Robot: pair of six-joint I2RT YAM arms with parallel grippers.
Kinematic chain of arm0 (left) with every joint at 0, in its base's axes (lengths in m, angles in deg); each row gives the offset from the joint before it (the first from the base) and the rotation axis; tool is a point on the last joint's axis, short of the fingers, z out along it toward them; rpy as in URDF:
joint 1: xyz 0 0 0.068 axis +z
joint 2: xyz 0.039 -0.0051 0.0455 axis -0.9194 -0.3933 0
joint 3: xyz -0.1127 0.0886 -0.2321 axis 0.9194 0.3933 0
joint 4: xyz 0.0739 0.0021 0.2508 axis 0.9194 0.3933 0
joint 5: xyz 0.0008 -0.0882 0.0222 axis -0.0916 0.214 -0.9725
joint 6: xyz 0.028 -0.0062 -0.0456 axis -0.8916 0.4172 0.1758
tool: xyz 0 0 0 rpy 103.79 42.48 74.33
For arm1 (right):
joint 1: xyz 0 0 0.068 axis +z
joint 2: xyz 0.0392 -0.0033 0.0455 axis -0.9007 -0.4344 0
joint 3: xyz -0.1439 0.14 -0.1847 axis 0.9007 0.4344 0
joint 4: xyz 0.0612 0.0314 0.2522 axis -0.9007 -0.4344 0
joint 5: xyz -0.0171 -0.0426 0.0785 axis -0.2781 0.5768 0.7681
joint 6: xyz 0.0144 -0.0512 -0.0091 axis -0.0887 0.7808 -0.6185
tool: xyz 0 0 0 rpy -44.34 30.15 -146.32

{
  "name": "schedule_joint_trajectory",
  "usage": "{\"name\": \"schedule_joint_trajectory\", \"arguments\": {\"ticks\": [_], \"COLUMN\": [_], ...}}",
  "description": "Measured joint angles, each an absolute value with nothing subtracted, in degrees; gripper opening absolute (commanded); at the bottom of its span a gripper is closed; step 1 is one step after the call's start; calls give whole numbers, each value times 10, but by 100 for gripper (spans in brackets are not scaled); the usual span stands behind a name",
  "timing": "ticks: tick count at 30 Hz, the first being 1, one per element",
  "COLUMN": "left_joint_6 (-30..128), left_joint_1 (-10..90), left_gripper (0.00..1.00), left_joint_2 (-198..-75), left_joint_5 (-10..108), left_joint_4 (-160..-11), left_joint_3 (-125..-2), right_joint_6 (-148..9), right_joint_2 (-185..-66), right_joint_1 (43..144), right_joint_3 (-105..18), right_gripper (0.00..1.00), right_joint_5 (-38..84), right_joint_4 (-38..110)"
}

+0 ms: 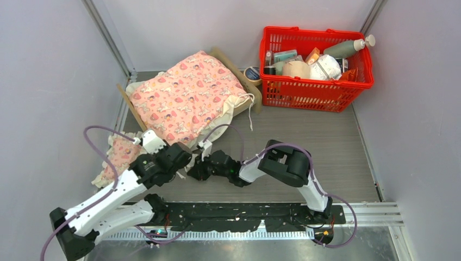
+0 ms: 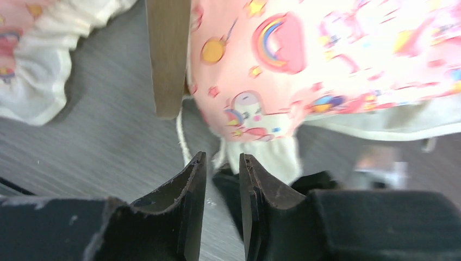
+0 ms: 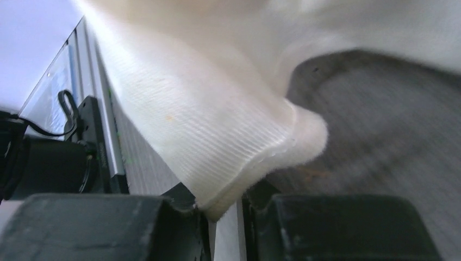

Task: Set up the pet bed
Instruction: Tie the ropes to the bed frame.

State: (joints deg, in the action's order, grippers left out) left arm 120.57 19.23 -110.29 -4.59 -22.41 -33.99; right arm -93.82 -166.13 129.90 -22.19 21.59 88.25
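Grey wood-grain table (image 1: 304, 147), lilac walls (image 1: 49, 65); left gripper (image 2: 223, 157) parted, right gripper (image 3: 223, 204) pinching blanket (image 3: 217, 136).

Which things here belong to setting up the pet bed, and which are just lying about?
Job:
bed
blanket, draped over it
pillow, on the table by the left arm

Lying about:
red basket
bottle and other bits in it
round item beside it

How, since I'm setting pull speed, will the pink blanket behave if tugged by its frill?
Probably floppy: the pink blanket drapes over the pet bed, and its cream frill folds where it enters the right gripper. Likely light, being thin cloth. A tug may well slide it off the bed.
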Motion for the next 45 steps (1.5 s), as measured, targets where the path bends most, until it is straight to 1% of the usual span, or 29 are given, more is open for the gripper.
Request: {"name": "schedule_joint_trajectory", "arguments": {"ticks": [1, 2, 4, 5, 7, 11, 13, 16, 17, 19, 20, 22, 23, 24, 25, 26, 28, 30, 31, 33, 34, 38, 39, 40, 44, 45], "left_joint_6": [1193, 1180, 1139, 1114, 1041, 872, 797, 729, 711, 676, 656, 635, 627, 623, 620, 618, 618, 622, 625, 629, 631, 628, 628, 628, 628, 628], "left_joint_1": [192, 192, 190, 189, 189, 203, 243, 353, 385, 427, 441, 453, 459, 463, 468, 472, 477, 479, 480, 481, 482, 482, 482, 483, 483, 483], "left_gripper": [33, 33, 34, 35, 38, 41, 41, 44, 45, 48, 49, 50, 50, 50, 50, 50, 49, 48, 47, 47, 47, 47, 47, 47, 48, 49], "left_joint_2": [-1093, -1080, -1043, -1027, -992, -952, -970, -1021, -1039, -1066, -1079, -1097, -1101, -1103, -1103, -1100, -1090, -1079, -1075, -1072, -1072, -1058, -1052, -1047, -1033, -1032], "left_joint_5": [-52, -60, -80, -88, -107, -141, -136, -92, -77, -64, -57, -46, -40, -36, -31, -26, -14, -2, 4, 13, 17, 35, 40, 46, 68, 68], "left_joint_4": [-221, -219, -228, -242, -286, -400, -436, -452, -454, -454, -455, -455, -455, -454, -455, -456, -456, -458, -457, -455, -455, -454, -455, -456, -453, -449], "left_joint_3": [-354, -367, -384, -384, -384, -392, -418, -482, -503, -538, -556, -573, -575, -575, -572, -565, -546, -518, -504, -482, -474, -453, -453, -453, -456, -456], "right_joint_6": [-940, -943, -950, -954, -960, -964, -956, -924, -914, -897, -891, -881, -879, -879, -881, -884, -890, -898, -902, -908, -909, -911, -911, -910, -909, -908], "right_joint_2": [-1660, -1656, -1637, -1618, -1566, -1458, -1420, -1414, -1418, -1439, -1453, -1485, -1502, -1514, -1528, -1541, -1564, -1587, -1598, -1614, -1621, -1620, -1616, -1609, -1571, -1557], "right_joint_1": [1304, 1309, 1315, 1318, 1323, 1324, 1323, 1318, 1315, 1302, 1295, 1283, 1277, 1274, 1271, 1271, 1278, 1291, 1300, 1315, 1324, 1341, 1343, 1343, 1343, 1342], "right_joint_3": [-222, -219, -203, -188, -158, -143, -161, -223, -242, -294, -320, -362, -379, -386, -391, -393, -396, -400, -406, -420, -428, -437, -431, -424, -384, -372], "right_gripper": [25, 28, 33, 33, 35, 43, 45, 47, 53, 58, 57, 50, 44, 41, 36, 34, 24, 17, 16, 18, 22, 28, 30, 35, 41, 45], "right_joint_5": [216, 216, 217, 217, 216, 207, 191, 144, 132, 115, 112, 110, 110, 110, 110, 111, 110, 110, 111, 111, 110, 97, 91, 87, 74, 71], "right_joint_4": [876, 869, 853, 838, 798, 723, 684, 627, 613, 587, 581, 577, 577, 577, 577, 576, 573, 565, 559, 550, 548, 550, 551, 551, 551, 551]}}
